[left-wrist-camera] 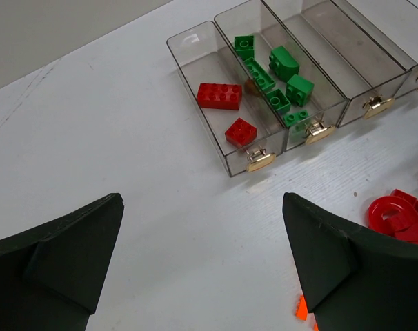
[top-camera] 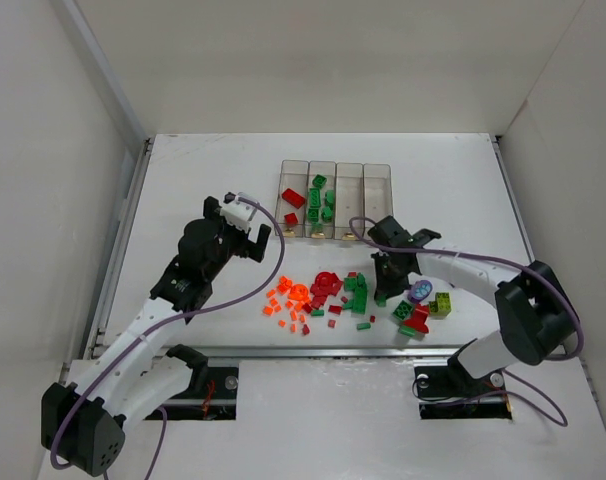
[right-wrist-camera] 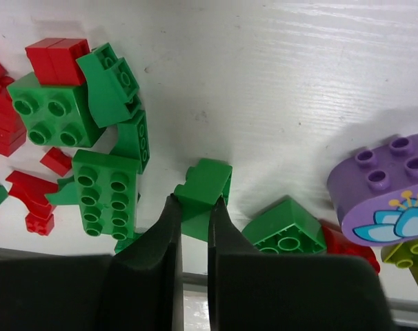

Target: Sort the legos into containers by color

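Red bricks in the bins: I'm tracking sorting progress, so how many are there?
2, both in the leftmost bin: a larger red brick near its middle, a smaller red brick closer to its brass-dotted end. The clear walls seem to hide none.

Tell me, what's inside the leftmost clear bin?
A larger red brick and a smaller red brick lie in the leftmost bin. Only the end behind its brass latch is covered.

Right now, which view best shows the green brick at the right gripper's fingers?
Right wrist: the green brick sits close up, pinched by the right gripper. Top external shows it only small, at that gripper's fingertips; left wrist shows the clear bins, not this brick.
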`<action>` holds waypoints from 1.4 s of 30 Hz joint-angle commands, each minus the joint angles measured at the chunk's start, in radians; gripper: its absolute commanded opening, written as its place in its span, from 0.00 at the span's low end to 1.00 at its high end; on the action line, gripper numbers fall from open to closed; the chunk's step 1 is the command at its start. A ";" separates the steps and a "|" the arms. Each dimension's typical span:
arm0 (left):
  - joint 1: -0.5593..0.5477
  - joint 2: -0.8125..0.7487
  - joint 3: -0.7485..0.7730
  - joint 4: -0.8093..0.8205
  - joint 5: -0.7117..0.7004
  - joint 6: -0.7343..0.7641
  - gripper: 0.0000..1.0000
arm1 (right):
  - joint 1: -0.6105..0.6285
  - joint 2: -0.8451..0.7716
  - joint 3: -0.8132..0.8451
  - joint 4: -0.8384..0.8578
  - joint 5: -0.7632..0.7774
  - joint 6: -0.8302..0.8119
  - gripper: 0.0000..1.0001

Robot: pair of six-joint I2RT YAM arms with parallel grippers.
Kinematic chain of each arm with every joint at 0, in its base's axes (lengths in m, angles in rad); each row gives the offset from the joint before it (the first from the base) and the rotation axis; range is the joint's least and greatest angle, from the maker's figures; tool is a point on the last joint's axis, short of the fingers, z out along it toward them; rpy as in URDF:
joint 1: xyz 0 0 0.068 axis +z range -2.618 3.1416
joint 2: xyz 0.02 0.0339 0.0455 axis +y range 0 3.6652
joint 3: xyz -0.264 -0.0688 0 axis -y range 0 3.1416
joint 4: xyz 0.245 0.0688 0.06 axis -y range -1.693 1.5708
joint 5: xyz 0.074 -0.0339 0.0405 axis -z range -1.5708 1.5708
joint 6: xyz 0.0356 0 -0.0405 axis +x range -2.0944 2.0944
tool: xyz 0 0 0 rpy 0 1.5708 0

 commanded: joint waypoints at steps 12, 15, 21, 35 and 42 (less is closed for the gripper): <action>-0.005 -0.025 -0.021 0.029 -0.009 -0.025 1.00 | 0.038 -0.077 0.331 0.122 0.138 -0.074 0.00; -0.005 -0.016 -0.021 0.038 -0.009 -0.034 1.00 | 0.038 0.039 0.452 0.217 0.106 -0.111 0.00; -0.005 -0.025 -0.011 0.006 -0.018 -0.034 1.00 | 0.011 0.351 0.779 0.273 -0.018 -0.163 0.00; 0.023 -0.034 -0.002 -0.017 -0.041 -0.016 1.00 | -0.009 0.693 1.106 0.250 -0.078 -0.173 0.23; 0.023 -0.034 -0.002 -0.008 -0.041 -0.016 1.00 | -0.019 0.693 1.106 0.250 -0.058 -0.173 0.24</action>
